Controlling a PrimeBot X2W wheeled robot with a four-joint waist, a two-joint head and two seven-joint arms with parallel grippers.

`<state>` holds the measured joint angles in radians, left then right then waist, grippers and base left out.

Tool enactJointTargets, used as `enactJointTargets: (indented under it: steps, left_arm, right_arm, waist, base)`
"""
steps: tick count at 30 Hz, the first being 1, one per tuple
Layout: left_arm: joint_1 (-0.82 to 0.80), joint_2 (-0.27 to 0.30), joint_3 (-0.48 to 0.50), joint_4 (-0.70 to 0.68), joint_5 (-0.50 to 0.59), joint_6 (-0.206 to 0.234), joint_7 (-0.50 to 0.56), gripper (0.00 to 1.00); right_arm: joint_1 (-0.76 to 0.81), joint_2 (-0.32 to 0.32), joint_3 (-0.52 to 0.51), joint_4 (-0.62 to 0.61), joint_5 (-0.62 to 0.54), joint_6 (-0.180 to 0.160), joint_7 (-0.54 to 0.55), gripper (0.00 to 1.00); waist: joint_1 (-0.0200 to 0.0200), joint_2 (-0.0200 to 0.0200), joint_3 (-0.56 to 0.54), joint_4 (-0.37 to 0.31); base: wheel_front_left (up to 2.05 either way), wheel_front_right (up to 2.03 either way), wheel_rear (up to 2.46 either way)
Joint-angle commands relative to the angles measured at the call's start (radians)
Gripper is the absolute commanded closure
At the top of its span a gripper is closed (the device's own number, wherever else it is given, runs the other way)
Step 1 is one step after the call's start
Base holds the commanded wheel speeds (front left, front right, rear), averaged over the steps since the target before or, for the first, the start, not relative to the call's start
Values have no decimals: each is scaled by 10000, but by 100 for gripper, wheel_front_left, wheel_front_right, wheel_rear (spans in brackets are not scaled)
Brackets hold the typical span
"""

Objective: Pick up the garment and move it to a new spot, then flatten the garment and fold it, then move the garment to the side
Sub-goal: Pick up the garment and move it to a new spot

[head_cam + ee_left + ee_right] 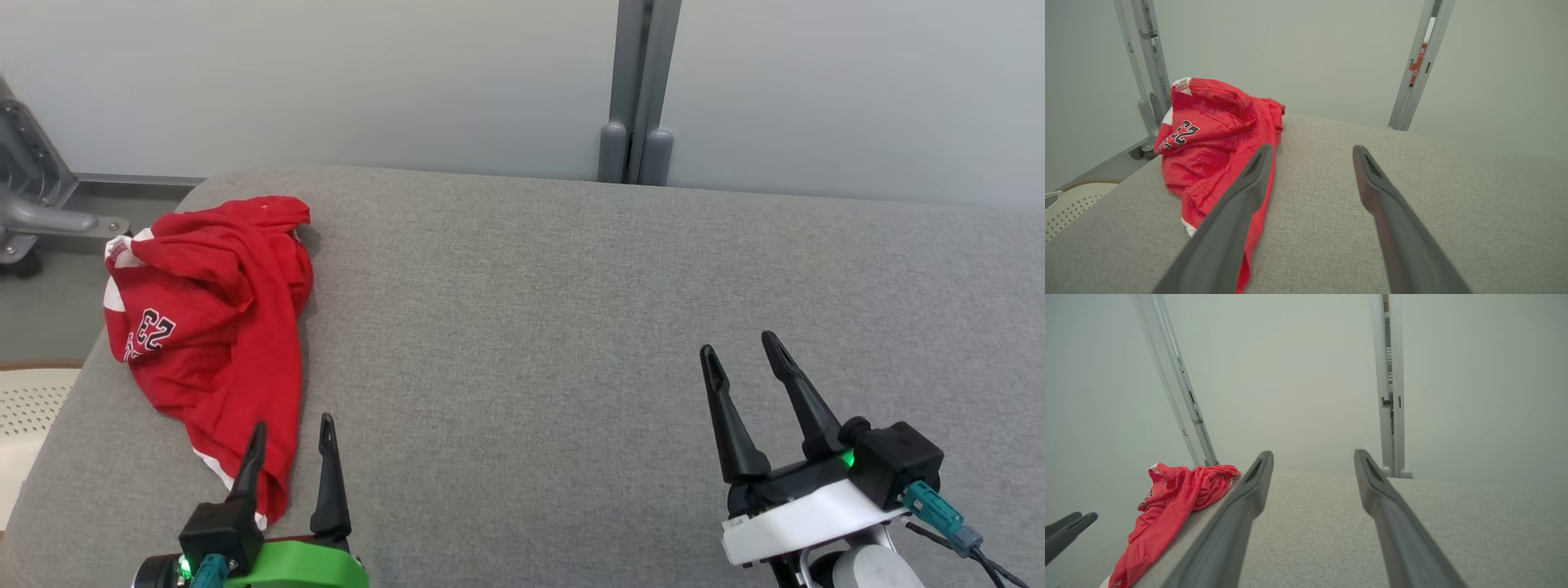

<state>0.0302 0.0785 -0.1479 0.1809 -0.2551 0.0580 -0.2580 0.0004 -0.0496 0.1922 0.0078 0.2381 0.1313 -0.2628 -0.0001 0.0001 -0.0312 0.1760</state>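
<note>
1. The red garment (216,327) lies crumpled in a heap on the grey padded bench (531,310), close to its left edge, with white trim and a dark number showing.
2. The left claw (293,421) stands spread and empty at the heap's near end. Its outer finger crosses in front of the red hem; whether it touches the cloth I cannot tell.
3. The right claw (739,345) is spread too, gripping nothing, above the grey fabric and well to the right of the garment.
</note>
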Motion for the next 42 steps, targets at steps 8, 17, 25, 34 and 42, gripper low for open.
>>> enactJointTargets:
  steps: [8,17,25,34,42]
  left_arm:
    - [337,-170,-186,-448,371,-211,-76,0]
    - [282,-234,35,-690,600,-225,-79,0]
    - [-169,-265,454,-766,659,-2,-80,0]
    - [-2446,384,1224,745,535,-167,26,0]
    - [-5612,1422,1728,2694,-350,-1002,1751,0]
  right_arm:
    - [110,-21,96,78,74,-10,-31,0]
    - [165,-20,160,160,122,-10,-31,0]
    - [-113,-20,177,113,-68,-10,-31,0]
    - [-728,-41,129,52,-741,-10,-31,0]
    - [-1305,-315,79,-40,-903,-10,-31,0]
  waist:
    - [1,-1,-49,198]
    - [1,-1,40,203]
    - [1,-1,668,353]
    - [1,-1,2270,617]
    - [1,-1,3612,453]
  base:
    - [0,0,0]
    - [0,0,0]
    - [0,0,0]
    - [0,0,0]
    - [0,0,0]
